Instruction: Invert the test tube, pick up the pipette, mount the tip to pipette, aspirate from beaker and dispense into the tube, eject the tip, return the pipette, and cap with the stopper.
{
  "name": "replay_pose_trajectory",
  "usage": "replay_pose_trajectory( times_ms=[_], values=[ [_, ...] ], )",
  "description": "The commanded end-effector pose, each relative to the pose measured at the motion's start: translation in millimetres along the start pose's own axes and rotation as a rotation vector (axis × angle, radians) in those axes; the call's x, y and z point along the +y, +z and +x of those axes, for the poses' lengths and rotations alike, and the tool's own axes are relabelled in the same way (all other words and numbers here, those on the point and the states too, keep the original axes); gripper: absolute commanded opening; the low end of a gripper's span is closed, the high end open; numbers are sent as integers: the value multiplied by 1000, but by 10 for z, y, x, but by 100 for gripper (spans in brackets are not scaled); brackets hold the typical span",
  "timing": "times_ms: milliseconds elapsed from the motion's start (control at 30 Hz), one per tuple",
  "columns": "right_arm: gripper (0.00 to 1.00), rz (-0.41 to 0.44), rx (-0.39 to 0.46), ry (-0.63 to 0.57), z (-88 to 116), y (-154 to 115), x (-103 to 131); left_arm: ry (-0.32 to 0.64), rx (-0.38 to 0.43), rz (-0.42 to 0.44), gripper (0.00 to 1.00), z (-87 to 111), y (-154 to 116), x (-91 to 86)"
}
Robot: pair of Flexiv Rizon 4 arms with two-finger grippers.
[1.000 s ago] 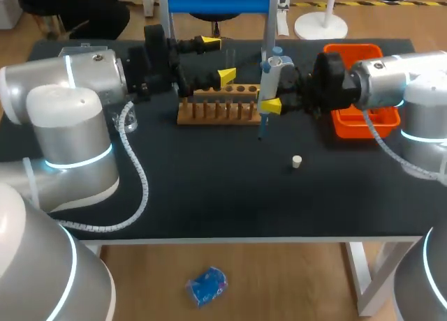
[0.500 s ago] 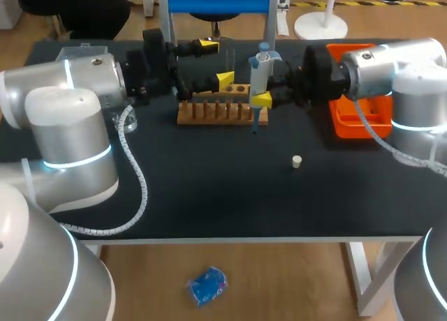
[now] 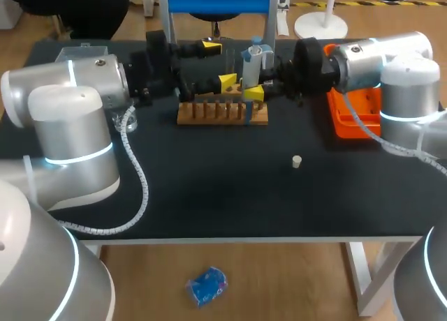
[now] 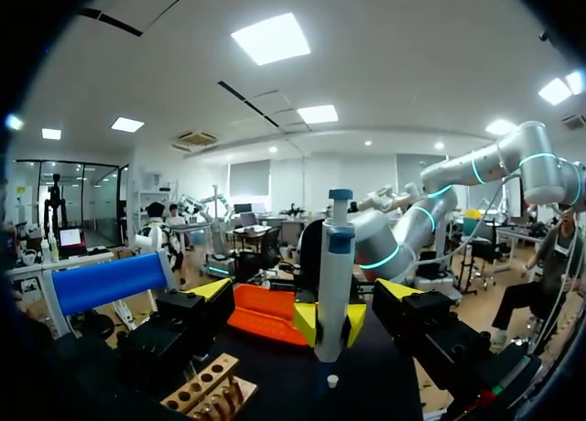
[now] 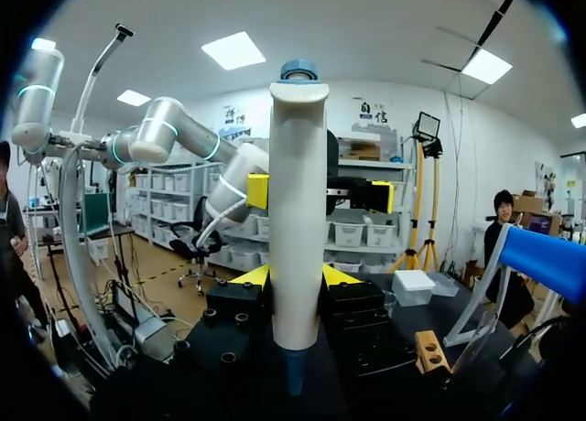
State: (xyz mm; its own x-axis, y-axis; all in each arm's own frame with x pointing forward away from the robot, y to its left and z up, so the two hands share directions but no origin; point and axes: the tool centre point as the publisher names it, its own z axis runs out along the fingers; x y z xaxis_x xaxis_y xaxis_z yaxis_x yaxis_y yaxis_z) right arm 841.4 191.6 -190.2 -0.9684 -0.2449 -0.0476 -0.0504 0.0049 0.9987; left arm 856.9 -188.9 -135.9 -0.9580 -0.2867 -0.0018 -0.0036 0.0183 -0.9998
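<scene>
R wrist view shows us both sides of our right gripper (image 5: pixel 297 279) pinching the pipette (image 5: pixel 298 210), upright over the rack (image 3: pixel 222 112), right end. Head view: left gripper (image 3: pixel 217 64) spread above rack's far side; stopper (image 3: pixel 297 160) on surface, front-right of rack.

Table (image 3: pixel 209 188): two non-task items recorded.
A wooden rack (image 3: pixel 209 114) is seated at centre rear; an orange tray (image 3: pixel 342 124) is placed apart from it, on the right.

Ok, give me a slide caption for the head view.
Right end effector holds the pipette upright by the wooden rack, left end effector open alongside.
</scene>
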Motion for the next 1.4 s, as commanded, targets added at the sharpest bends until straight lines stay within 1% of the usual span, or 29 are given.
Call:
replay_pose_trajectory(
  times_ms=[33,400,667,1367,1400],
  values=[
    [0,2,19,-1,-94,39,0,2,12,6,100,-44,52,18],
    [0,0,45,4,-236,173,-26,-7,36,9,100,-48,128,24],
    [0,0,57,10,-301,245,-49,-18,48,7,100,-50,141,33],
    [0,3,72,14,-357,299,-23,-25,62,0,100,-64,180,55],
    [0,3,72,15,-357,300,-23,-25,63,-1,95,-64,181,55]
  ],
)
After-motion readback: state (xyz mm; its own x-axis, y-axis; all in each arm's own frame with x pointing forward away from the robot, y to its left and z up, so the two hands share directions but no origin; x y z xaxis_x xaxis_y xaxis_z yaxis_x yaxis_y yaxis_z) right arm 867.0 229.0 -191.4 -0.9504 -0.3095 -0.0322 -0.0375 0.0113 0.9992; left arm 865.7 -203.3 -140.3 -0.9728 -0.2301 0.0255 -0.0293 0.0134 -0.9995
